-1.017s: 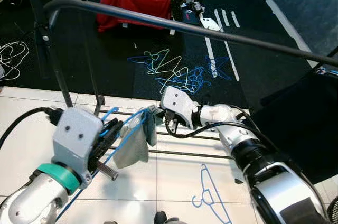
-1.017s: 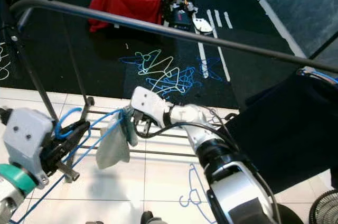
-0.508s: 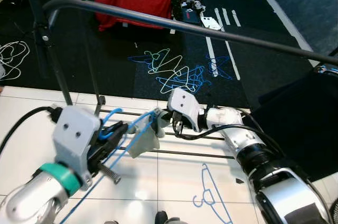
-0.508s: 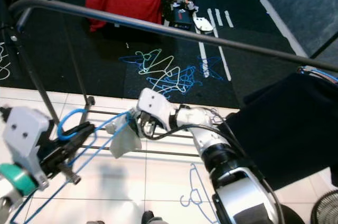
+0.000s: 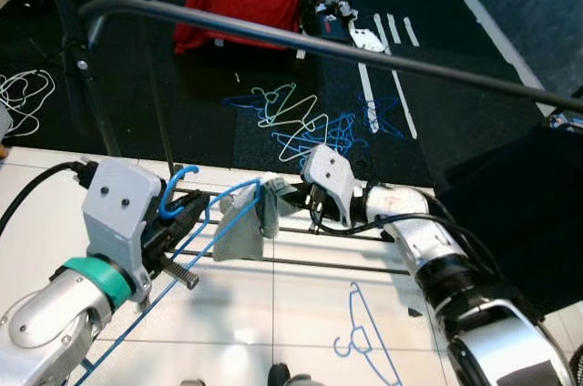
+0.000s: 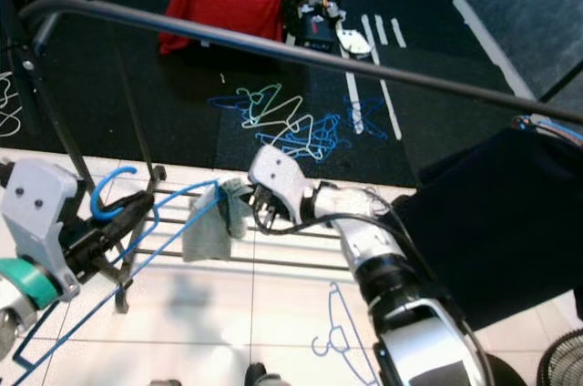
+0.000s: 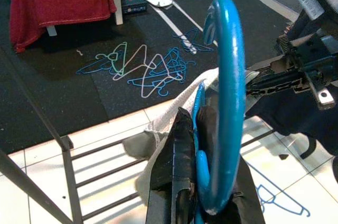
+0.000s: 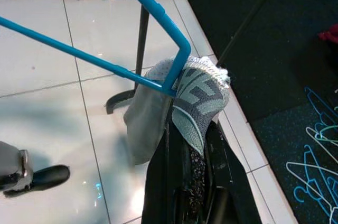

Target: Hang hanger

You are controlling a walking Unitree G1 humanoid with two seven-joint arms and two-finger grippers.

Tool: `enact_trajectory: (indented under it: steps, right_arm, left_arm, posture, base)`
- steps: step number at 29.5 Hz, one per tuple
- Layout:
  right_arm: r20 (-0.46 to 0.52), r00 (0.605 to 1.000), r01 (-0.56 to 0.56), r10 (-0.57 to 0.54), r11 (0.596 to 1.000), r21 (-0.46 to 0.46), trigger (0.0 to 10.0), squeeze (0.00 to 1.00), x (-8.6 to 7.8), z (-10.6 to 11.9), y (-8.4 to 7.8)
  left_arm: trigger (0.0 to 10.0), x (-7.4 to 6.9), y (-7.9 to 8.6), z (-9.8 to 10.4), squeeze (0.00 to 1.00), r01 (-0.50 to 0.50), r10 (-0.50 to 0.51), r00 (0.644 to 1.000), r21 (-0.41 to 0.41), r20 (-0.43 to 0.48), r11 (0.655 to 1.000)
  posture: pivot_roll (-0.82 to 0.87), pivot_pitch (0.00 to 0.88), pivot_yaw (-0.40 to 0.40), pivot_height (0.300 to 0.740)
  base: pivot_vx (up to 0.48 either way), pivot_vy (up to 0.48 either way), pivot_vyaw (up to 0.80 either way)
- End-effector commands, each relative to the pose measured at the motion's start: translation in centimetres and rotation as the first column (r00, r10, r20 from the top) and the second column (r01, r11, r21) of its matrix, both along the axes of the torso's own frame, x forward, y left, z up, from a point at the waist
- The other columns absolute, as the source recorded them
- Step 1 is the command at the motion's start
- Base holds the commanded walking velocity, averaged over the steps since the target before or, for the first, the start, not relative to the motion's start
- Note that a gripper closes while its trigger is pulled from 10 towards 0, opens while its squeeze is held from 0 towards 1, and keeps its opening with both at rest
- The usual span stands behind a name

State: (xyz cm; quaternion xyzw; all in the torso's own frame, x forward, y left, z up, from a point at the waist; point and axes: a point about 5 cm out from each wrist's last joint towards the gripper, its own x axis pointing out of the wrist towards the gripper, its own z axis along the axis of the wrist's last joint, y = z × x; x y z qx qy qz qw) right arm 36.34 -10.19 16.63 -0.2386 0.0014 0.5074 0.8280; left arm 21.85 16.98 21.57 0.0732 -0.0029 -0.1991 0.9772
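The left gripper (image 7: 203,182) is closed on the neck of a bright blue plastic hanger (image 5: 214,245), whose curved hook (image 5: 173,195) rises just above its fingers. A pale grey-green knitted cloth (image 5: 241,227) is draped over the hanger's far corner. There the right gripper (image 8: 190,182) is clamped on that cloth, with the blue corner just beyond its fingertips.

As far as I can judge, the loading is done and the hanging is not: the hook is free in the air, well below and short of the long black metal rail (image 5: 319,45) that runs above and beyond both grippers. What is left is to lift the hook over that rail and let go.

No brand, label or writing can be read anywhere.
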Motion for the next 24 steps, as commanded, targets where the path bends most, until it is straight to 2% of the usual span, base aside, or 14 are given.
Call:
enact_trajectory:
  steps: [1, 4, 6, 9, 10, 11, 13, 14, 15, 16, 17, 19, 22, 24]
  right_arm:
    - [-0.018, 1.0, 0.02, -0.02, 1.0, 0.021, 10.0, 0.0, -0.2, -0.3, -0.7]
    - [-0.022, 0.999, 0.025, -0.024, 0.999, 0.035, 10.0, 0.0, -0.3, -0.4, -0.6]
    - [-0.026, 0.999, 0.035, -0.034, 0.999, 0.036, 10.0, 0.0, -0.5, -0.7, -0.7]
    - [-0.028, 0.999, 0.039, -0.038, 0.999, 0.037, 10.0, 0.0, -0.5, -0.8, -0.8]
    - [-0.03, 0.998, 0.048, -0.047, 0.998, 0.035, 10.0, 0.0, -0.5, -0.9, -0.9]
    - [-0.03, 0.998, 0.061, -0.06, 0.998, 0.031, 10.0, 0.0, -0.4, -0.9, -1.0]
    - [-0.03, 0.998, 0.061, -0.06, 0.998, 0.031, 10.0, 0.0, -0.4, -0.9, -1.0]
    - [-0.028, 0.997, 0.078, -0.077, 0.997, 0.026, 10.0, 0.0, -0.2, -0.9, -1.1]
    - [-0.028, 0.997, 0.078, -0.077, 0.997, 0.026, 10.0, 0.0, -0.2, -0.9, -1.1]
    - [-0.025, 0.995, 0.096, -0.096, 0.995, 0.018, 10.0, 0.0, 0.0, -0.9, -1.1]
    - [-0.025, 0.995, 0.096, -0.096, 0.995, 0.018, 10.0, 0.0, 0.0, -0.9, -1.1]
    - [-0.018, 0.993, 0.113, -0.113, 0.994, 0.009, 10.0, 0.0, 0.1, -0.9, -1.4]
    - [-0.012, 0.993, 0.116, -0.116, 0.993, 0.006, 10.0, 0.0, 0.0, -0.9, -1.5]
    - [0.007, 0.989, 0.15, -0.15, 0.988, 0.039, 10.0, 0.0, 0.0, -0.6, -1.9]
  left_arm:
    - [10.0, 0.1, 0.1, -0.3, 0.0, -0.008, 0.008, 1.0, 0.006, -0.007, 1.0]
    - [10.0, 0.3, 0.2, -0.3, 0.0, -0.011, 0.011, 1.0, 0.007, -0.005, 1.0]
    - [10.0, 0.2, 1.1, 0.0, 0.0, -0.022, 0.022, 1.0, -0.018, -0.01, 1.0]
    - [10.0, 0.1, 1.4, 0.1, 0.0, -0.026, 0.025, 1.0, -0.027, -0.012, 0.999]
    - [10.0, -0.2, 1.4, 0.1, 0.0, -0.001, 0.0, 1.0, -0.034, -0.022, 0.999]
    - [10.0, -0.7, 0.7, -0.1, 0.0, 0.067, -0.07, 0.997, -0.048, -0.043, 0.997]
    - [10.0, -0.7, 0.7, -0.1, 0.0, 0.067, -0.07, 0.997, -0.048, -0.043, 0.997]
    - [10.0, -1.0, 0.0, -0.3, 0.0, 0.115, -0.118, 0.991, -0.062, -0.057, 0.992]
    - [10.0, -1.0, 0.0, -0.3, 0.0, 0.115, -0.118, 0.991, -0.062, -0.057, 0.992]
    - [10.0, -1.0, -0.7, -0.5, 0.0, 0.131, -0.135, 0.99, -0.067, -0.052, 0.989]
    - [10.0, -1.0, -0.7, -0.5, 0.0, 0.131, -0.135, 0.99, -0.067, -0.052, 0.989]
    - [10.0, -0.4, -1.3, -0.4, 0.0, 0.071, -0.071, 0.997, -0.05, 0.0, 0.996]
    - [10.0, -0.2, -1.4, -0.4, 0.0, 0.049, -0.048, 0.999, -0.046, 0.015, 0.998]
    - [10.0, 0.2, -1.6, -0.6, 0.0, 0.022, -0.02, 0.999, -0.046, 0.035, 0.999]
  posture:
    - [0.08, 0.114, -0.073, 0.74]
    - [0.08, 0.108, -0.064, 0.74]
    - [0.07, 0.103, -0.038, 0.74]
    - [0.07, 0.103, -0.038, 0.74]
    - [0.07, 0.103, -0.035, 0.74]
    - [0.07, 0.097, -0.034, 0.74]
    - [0.07, 0.097, -0.034, 0.74]
    - [0.07, 0.096, -0.034, 0.74]
    - [0.07, 0.096, -0.034, 0.74]
    - [0.06, 0.09, -0.035, 0.74]
    - [0.06, 0.09, -0.035, 0.74]
    - [0.07, 0.072, -0.034, 0.74]
    - [0.07, 0.072, -0.034, 0.74]
    - [0.06, 0.041, -0.011, 0.74]
  base:
    - [0.0, 0.0, 0.0]
    - [0.0, 0.0, 0.0]
    - [0.0, 0.0, 0.0]
    - [0.0, 0.0, 0.0]
    - [0.0, 0.0, 0.0]
    - [0.0, 0.0, 0.0]
    - [0.0, 0.0, 0.0]
    - [0.0, 0.0, 0.0]
    - [0.0, 0.0, 0.0]
    - [0.0, 0.0, 0.0]
    - [0.0, 0.0, 0.0]
    - [0.0, 0.0, 0.0]
    - [0.0, 0.0, 0.0]
    - [0.0, 0.0, 0.0]
